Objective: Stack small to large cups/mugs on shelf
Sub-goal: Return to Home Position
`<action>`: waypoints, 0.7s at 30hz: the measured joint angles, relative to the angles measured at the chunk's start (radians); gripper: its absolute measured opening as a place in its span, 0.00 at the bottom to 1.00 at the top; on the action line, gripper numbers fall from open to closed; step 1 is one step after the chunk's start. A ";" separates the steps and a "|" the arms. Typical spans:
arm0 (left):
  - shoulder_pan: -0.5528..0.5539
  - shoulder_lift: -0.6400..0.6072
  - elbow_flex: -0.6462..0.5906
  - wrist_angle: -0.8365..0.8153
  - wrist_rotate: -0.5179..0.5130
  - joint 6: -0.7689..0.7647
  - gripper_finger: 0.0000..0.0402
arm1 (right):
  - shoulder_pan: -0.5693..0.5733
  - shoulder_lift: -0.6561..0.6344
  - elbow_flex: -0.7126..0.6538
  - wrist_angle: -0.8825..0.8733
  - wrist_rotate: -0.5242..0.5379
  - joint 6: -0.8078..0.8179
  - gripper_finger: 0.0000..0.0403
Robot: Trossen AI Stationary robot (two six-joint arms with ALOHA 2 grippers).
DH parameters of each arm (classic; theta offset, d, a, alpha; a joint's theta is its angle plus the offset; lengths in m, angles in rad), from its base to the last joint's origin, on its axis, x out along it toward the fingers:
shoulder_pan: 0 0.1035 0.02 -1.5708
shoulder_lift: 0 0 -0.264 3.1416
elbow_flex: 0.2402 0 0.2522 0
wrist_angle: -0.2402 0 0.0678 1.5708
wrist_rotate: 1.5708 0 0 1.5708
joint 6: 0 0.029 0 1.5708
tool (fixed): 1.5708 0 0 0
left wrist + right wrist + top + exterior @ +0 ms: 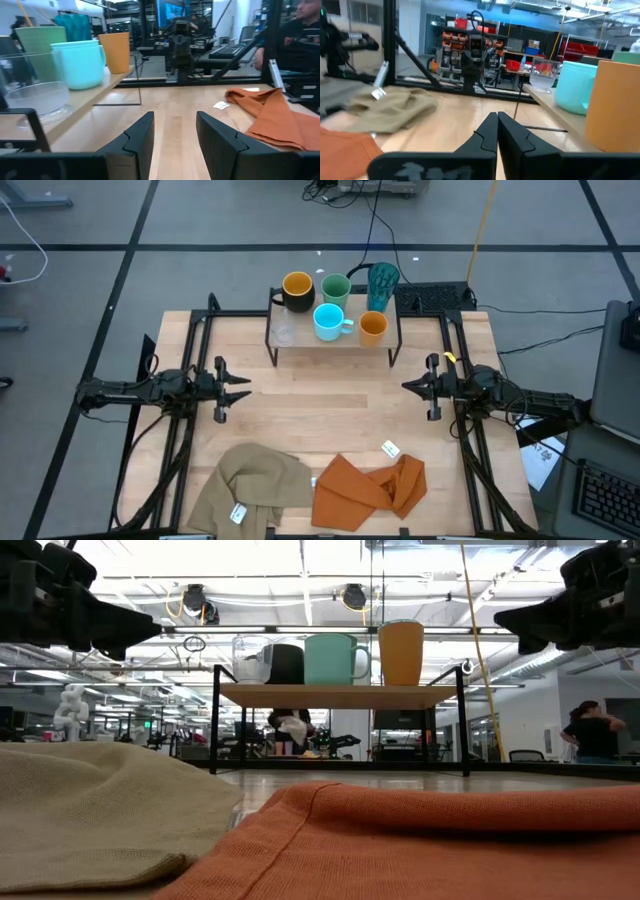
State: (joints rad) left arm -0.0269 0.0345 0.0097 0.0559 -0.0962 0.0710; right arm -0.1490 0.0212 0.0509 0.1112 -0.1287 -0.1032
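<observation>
In the high view, black mug [296,290], green cup [335,287] and teal tumbler [382,278] are seen on the shelf [305,338] behind clear cup [284,330], light blue mug [328,321] and orange cup [372,327]. In the left wrist view the left gripper [175,117] is shown parted and empty; in the right wrist view the right gripper [497,116] is shown closed on nothing.

arms [130,392]: black, slim | left gripper [175,117] fingers [137,140]: dark, angular (matte)

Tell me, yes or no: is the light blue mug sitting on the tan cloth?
No, the light blue mug stands upright on the shelf, between the clear cup and the orange cup.
</observation>
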 joint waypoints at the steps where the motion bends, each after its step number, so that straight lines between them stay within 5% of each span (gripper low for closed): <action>1: 0.000 0.000 0.000 0.000 -0.009 0.000 0.36 | 0.000 0.000 0.000 0.001 0.000 -0.030 0.00; 21: 0.000 0.000 0.000 0.000 -0.017 -0.005 0.36 | 0.000 0.000 0.000 -0.011 0.000 -0.066 0.00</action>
State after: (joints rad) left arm -0.0269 0.0345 0.0101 0.0554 -0.1136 0.0661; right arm -0.1490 0.0216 0.0513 0.1005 -0.1284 -0.1688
